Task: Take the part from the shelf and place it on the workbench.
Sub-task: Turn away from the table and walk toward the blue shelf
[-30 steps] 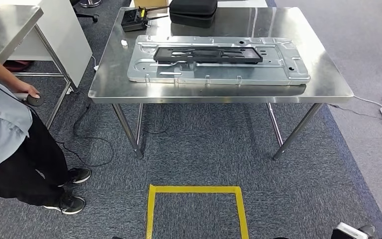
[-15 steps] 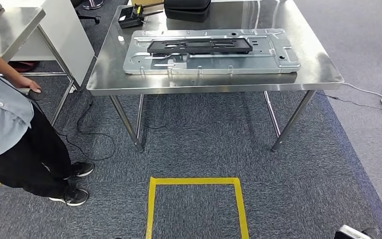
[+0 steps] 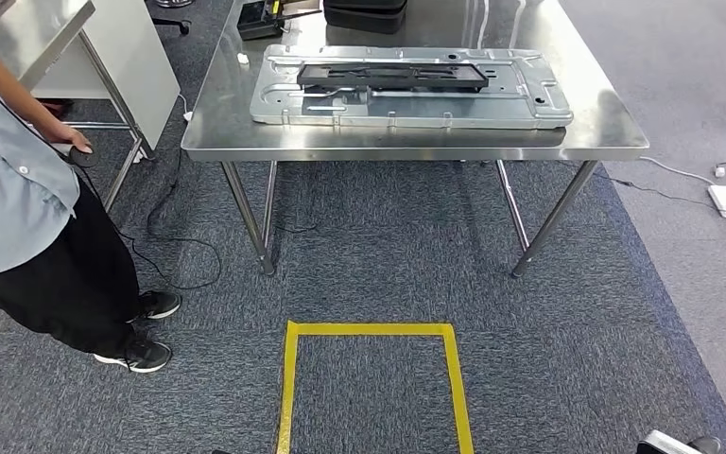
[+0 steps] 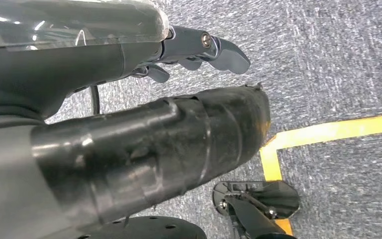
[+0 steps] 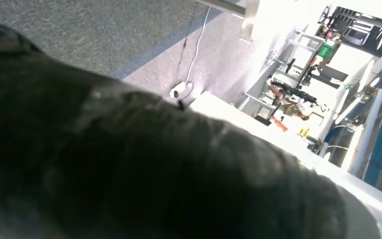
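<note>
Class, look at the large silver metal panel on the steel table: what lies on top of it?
A long black plastic frame lies flat along the far half of the metal panel. The strip of panel directly beneath the frame is covered, so cannot be seen.

Workbench (image 3: pixel 406 142) — glossy brushed steel; plate (image 3: pixel 416 95) — dull pressed metal; part (image 3: pixel 392 76) matt black plastic.

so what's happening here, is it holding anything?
Nothing visibly in hand. The robot stands back from the steel workbench, facing it, with a yellow floor square in between. A black part lies on a large metal panel on the bench. The left hand hangs over the carpet, with nothing seen in its fingers; the right hand is too close and dark to read. A person stands nearby.
</note>
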Controlling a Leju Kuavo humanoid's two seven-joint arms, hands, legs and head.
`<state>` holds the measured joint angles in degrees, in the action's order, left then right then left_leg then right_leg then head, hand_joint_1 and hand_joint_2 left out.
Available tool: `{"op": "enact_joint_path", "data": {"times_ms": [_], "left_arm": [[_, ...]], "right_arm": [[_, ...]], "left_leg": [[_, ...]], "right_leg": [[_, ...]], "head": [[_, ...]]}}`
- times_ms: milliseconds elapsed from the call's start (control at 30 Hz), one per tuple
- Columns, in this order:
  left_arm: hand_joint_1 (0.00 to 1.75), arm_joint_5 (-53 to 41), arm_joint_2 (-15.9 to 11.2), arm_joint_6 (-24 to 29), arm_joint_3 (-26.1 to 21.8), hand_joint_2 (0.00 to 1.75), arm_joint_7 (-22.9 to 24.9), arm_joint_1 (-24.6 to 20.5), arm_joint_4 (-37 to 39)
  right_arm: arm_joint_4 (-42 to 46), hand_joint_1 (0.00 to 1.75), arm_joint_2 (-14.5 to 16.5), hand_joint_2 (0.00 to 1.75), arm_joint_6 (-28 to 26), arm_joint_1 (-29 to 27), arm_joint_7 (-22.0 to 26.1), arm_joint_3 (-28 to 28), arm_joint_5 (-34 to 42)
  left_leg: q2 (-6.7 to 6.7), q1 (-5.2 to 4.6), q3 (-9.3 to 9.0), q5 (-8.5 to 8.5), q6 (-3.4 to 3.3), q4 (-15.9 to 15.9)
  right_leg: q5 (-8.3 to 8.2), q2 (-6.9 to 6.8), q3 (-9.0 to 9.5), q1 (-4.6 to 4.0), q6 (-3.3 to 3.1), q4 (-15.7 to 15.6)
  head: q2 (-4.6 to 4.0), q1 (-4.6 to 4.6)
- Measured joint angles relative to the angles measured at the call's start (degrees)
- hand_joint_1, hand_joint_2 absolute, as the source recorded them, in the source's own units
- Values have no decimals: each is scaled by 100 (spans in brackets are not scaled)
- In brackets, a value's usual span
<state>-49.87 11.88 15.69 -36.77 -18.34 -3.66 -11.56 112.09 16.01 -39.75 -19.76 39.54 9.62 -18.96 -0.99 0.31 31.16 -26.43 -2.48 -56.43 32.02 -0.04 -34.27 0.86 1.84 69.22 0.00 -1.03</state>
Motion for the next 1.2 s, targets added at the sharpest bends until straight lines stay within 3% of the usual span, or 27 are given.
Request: {"op": "enact_joint_path", "data": {"times_ms": [67, 133, 233, 300, 367, 400, 433, 467, 533, 600, 633, 733, 767, 833, 900, 933, 967, 1000, 1033, 1100, 1133, 1200], "left_arm": [[0, -1, 1, 0, -1, 0, 0, -3, 0], [0, -4, 1, 0, -5, 0, 0, -5, 0], [0, -8, -1, 1, -16, 0, -1, -1, 0], [0, -8, -2, 1, -22, 0, -1, 3, 0], [0, -9, -2, 0, -24, 0, -1, 4, 0], [0, -10, -2, 0, -25, 0, 0, 5, 0], [0, -10, -2, 0, -26, 0, 0, 6, 0], [0, -10, -1, 0, -27, 0, 0, 6, 0], [0, -12, -1, 0, -28, 0, 0, 3, 0], [0, -14, -2, 0, -31, 0, 0, -8, 0], [0, -14, -3, 0, -34, 0, 0, -12, 0], [0, -14, -3, 0, -50, 0, 0, -4, 0], [0, -14, -2, 0, -55, 0, 0, -2, 0], [0, -15, -1, 0, -61, 0, -1, -5, 0], [0, -16, -1, 0, -68, 0, -2, -3, 0], [0, -17, -1, 0, -73, 0, -2, 1, 0], [0, -18, -1, 0, -78, 0, -2, 4, 0], [0, -20, -1, 0, -82, 0, -3, 4, 0], [0, -25, -1, 0, -87, 0, -5, 4, 0], [0, -36, 0, 0, -95, 0, -14, 2, 0], [0, -40, 1, -1, -99, 0, -17, 1, 0], [0, -44, 1, -2, -110, 0, -20, -2, 0]], "right_arm": [[26, 0, -1, 0, 11, -1, 9, 2, 48], [63, 0, -2, 0, 21, -16, 20, 4, 87], [98, 0, -6, 0, 26, -39, 29, 13, 108], [115, 0, -8, 0, 31, -47, 32, 13, 108], [125, 0, -9, 0, 40, -57, 35, 13, 107], [125, 0, -9, 0, 46, -64, 36, 13, 106], [126, 0, -9, 0, 57, -69, 37, 13, 104], [127, 0, -9, 0, 68, -74, 37, 13, 103], [137, 0, -9, 0, 94, -82, 38, 13, 104], [163, 0, -9, 0, 122, -87, 40, 13, 124], [178, 0, -9, 0, 135, -89, 42, 13, 137], [202, 0, -12, 0, 157, -94, 47, 14, 161], [207, 0, -15, 0, 164, -101, 50, 17, 162], [215, 0, -27, 0, 183, -115, 54, 28, 155], [215, 0, -37, 0, 212, -124, 55, 39, 130], [214, 0, -42, 0, 225, -127, 55, 43, 116], [214, 0, -44, 0, 233, -131, 55, 45, 107], [214, 0, -45, 0, 236, -133, 55, 46, 102], [215, 0, -46, 0, 238, -134, 55, 46, 101], [216, 0, -48, 0, 239, -132, 55, 46, 102], [218, 0, -48, 0, 241, -133, 56, 46, 102], [223, 0, -49, 0, 249, -135, 58, 48, 102]], "left_leg": [[5, -8, 103, 23, 35, -96], [8, -18, 158, 59, 100, -151], [26, -11, 215, 42, 217, -199], [48, 3, 362, -313, 276, -545], [53, 21, 577, -802, 316, -1219], [53, 27, 645, -939, 328, -1526], [52, 30, 639, -956, 334, -1689], [52, 32, 538, -865, 334, -1664], [54, 33, 42, -538, 303, -1012], [61, 10, -458, -424, 249, -225], [65, -5, -561, -440, 226, -18], [54, -11, -522, -402, 135, 103], [43, -1, -491, -356, 82, 119], [17, 12, -394, -256, -11, 139], [7, -3, -267, -172, -47, 120], [2, -9, -205, -134, -48, 101], [1, -13, -146, -103, -44, 73], [2, -15, -92, -82, -38, 39], [4, -16, -42, -67, -31, -3], [9, -24, 40, -42, 2, -75], [11, -28, 65, -25, 30, -100], [13, -31, 97, 27, 104, -112]], "right_leg": [[-137, -1, 522, -5, -32, -814], [-106, 3, 701, -32, -81, -1178], [-199, -4, 609, -25, -207, -1210], [-295, -21, 514, 1, -298, -1242], [-374, -32, 403, -9, -336, -1238], [-416, -36, 341, -14, -337, -1228], [-457, -37, 280, -17, -331, -1216], [-495, -36, 218, -18, -322, -1200], [-553, -32, 134, -17, -292, -1163], [-609, -30, 76, -29, -237, -1124], [-640, -31, 58, -33, -202, -1113], [-712, -26, 27, -29, -94, -1108], [-637, -17, -6, -25, -68, -1045], [-223, 2, -175, -7, -35, -605], [251, 3, -405, -2, -7, 131], [337, 3, -447, -1, 4, 383], [298, 2, -391, 0, 8, 431], [168, 1, -220, -1, 2, 248], [2, 0, 55, -2, -14, -140], [-148, 1, 541, -24, -62, -921], [-171, 2, 656, -41, -87, -1142], [-199, 5, 634, -70, -137, -1201]], "head": [[0, 1], [0, 3], [0, 2], [0, 8], [0, 14], [0, 14], [0, 14], [0, 14], [0, 15], [0, 14], [0, 13], [0, 10], [0, 7], [0, 2], [0, 1], [0, 0], [0, 1], [0, 1], [0, 1], [0, 3], [0, 3], [0, 3]]}}
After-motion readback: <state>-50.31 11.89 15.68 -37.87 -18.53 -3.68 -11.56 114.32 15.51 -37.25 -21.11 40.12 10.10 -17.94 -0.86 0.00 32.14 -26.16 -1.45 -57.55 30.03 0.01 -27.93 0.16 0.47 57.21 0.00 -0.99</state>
